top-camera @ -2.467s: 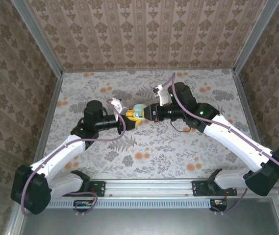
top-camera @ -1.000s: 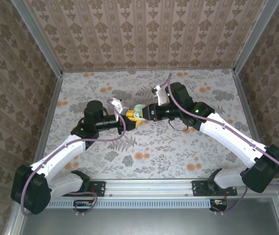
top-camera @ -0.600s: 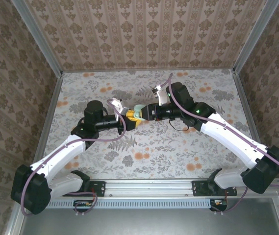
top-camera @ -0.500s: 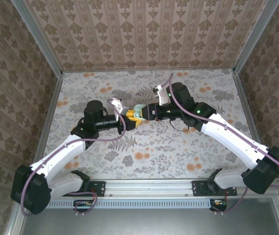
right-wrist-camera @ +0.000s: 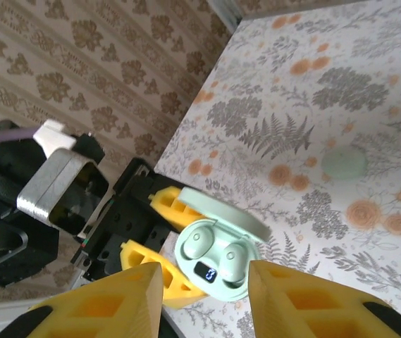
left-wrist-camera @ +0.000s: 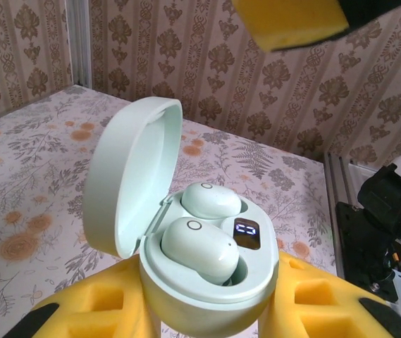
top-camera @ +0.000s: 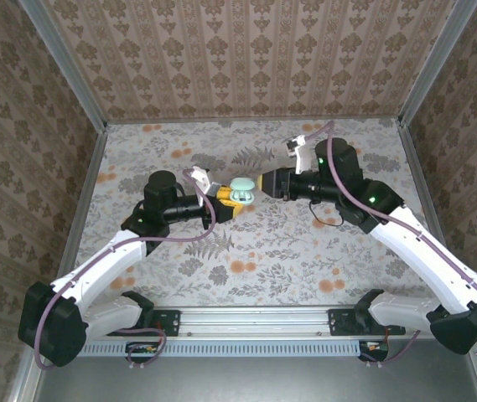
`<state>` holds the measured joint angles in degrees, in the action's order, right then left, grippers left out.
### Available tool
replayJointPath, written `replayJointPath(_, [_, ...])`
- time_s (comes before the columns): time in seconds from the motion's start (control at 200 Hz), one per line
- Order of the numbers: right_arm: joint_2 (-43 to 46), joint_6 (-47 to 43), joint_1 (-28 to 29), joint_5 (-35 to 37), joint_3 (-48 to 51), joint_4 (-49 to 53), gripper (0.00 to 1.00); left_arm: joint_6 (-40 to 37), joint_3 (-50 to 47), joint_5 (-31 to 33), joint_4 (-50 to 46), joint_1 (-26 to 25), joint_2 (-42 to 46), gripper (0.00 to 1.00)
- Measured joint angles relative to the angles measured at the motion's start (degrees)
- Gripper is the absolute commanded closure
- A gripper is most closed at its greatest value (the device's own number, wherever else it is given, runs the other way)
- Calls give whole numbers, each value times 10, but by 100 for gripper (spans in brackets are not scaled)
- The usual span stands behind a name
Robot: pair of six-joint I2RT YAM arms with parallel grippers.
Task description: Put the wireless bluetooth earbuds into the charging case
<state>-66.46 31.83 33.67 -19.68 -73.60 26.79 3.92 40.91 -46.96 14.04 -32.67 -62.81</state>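
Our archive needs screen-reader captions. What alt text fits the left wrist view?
A mint-green oval plastic charging case sits with its lid open, clamped between two yellow foam fingers, both pale green earbuds seated inside beside a small lit display. A floral tabletop lies behind.

Free gap between right tool and charging case; raised lid walls one side.

The table wears a floral-patterned cover; a small pale-green oval shows on it.
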Motion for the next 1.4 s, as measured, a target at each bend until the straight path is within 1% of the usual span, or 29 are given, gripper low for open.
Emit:
replayJointPath(0.205, [0,10,-56,-12,-5,19,63,6,12,0,10,-14,-5,77])
replayJointPath(0.38, [-6,29,-100,-48,-5,22,63,6,34,0,14,-32,-23,77])
replayJointPath(0.59, [-10,53,-140,-97,4,18,63,7,68,0,26,-63,-53,77])
replayJointPath(0.865, [-15,72,-148,-153,18,3,64,13,101,1,50,-97,-99,77])
replayJointPath(1.165, [-14,92,-148,-198,58,-21,64,17,119,2,57,-101,-112,77])
replayJointPath(1.25, [-6,94,-148,-200,65,-22,60,17,121,2,58,-101,-112,77])
replayJointPath(1.4, [24,106,-149,-207,79,-27,40,17,121,4,58,-101,-113,77])
